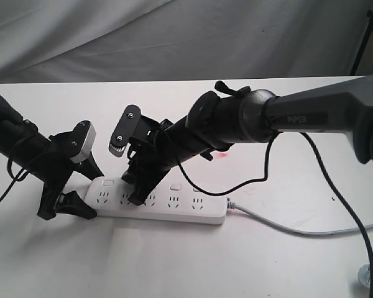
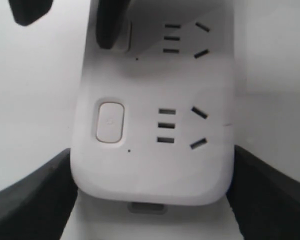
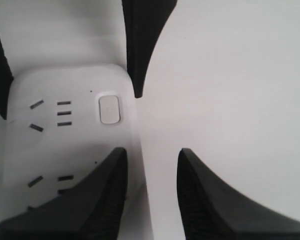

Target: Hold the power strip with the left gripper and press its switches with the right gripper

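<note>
left gripper [image 2: 152, 149] pinches the rounded white plastic power strip [image 1: 168, 208], right gripper [image 3: 151, 151] has its ribbed black fingers [image 3: 100, 200] apart.

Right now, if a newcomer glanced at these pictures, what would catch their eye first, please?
The thick dark arm lettered PIPER reaches in from the right of the exterior view, and its right gripper has one finger down on the white power strip lying mid-table. At the strip's left end, the left gripper clamps it across its width. A grey cord trails off from the strip's other end to the right.
</note>
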